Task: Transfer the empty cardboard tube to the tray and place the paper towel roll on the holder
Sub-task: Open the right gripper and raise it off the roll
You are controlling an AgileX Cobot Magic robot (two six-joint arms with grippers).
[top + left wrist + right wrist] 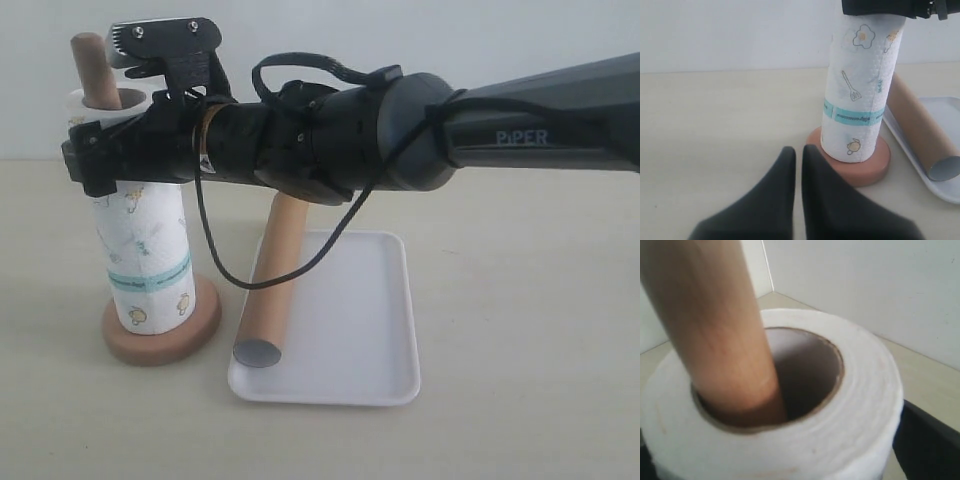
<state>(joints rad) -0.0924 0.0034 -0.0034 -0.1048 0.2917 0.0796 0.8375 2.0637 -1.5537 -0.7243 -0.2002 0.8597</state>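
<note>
Standing upright with the wooden post of the holder running up through its hollow core, the paper towel roll rests its lower end on the round disc base. It looks fully seated and able to stand on its own. The rounded top of the post pokes out above the paper, which is what keeps the roll from tipping. The empty cardboard tube lies slanted along the left side of the white tray, with 1 open end inside the rim by the near left corner and the far end hidden behind the arm. Lying flat like that it looks settled, so both parts of the task appear to be in place. The right gripper reaches across from the right at the height of the roll's upper part, its 2 fingers set wide on either side of the paper, a pose that would suit either steadying the roll or letting go of it. The right wrist view shows a dark finger close beside the roll's white rim, but I cannot tell whether it presses on the paper or stands just clear; the paper shows no dent there. The left gripper points toward the holder's base from low over the bench, its fingers closed tip to tip on nothing, apparently parked out of the way.
</note>
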